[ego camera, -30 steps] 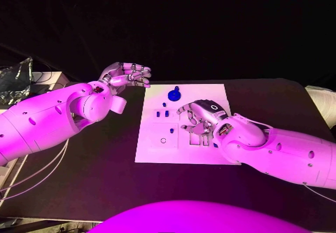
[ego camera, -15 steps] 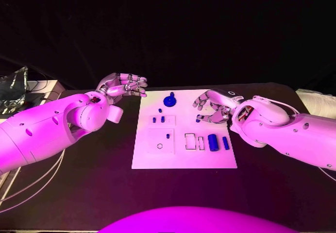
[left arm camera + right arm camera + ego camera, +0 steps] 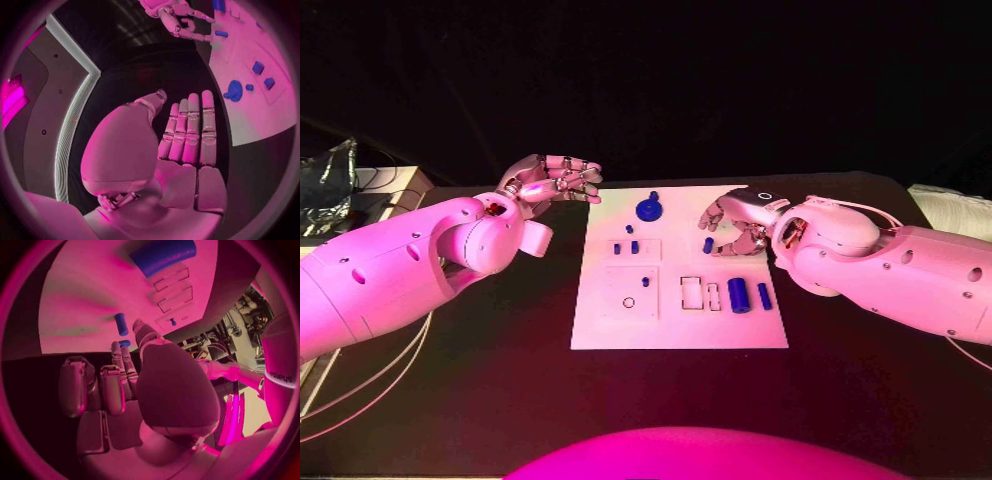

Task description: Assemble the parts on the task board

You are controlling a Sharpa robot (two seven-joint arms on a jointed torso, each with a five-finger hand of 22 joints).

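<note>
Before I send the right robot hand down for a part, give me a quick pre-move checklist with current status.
1. Right robot hand holds nothing: ok, as far as the pictures show.
2. Small blue part beside its fingertips, lying free on the task board: ok.
3. Left robot hand off the board edge: ok.
4. Two blue cylinders lying by the rectangular slots, not inserted: ok.
5. Fingers aligned over the part: cannot tell.

The task board [image 3: 678,320] looks like matt, smooth plastic on a dull black surface [image 3: 473,400]. The parts [image 3: 737,294] on it look like smooth plastic. Both arms' shells are glossy.
</note>
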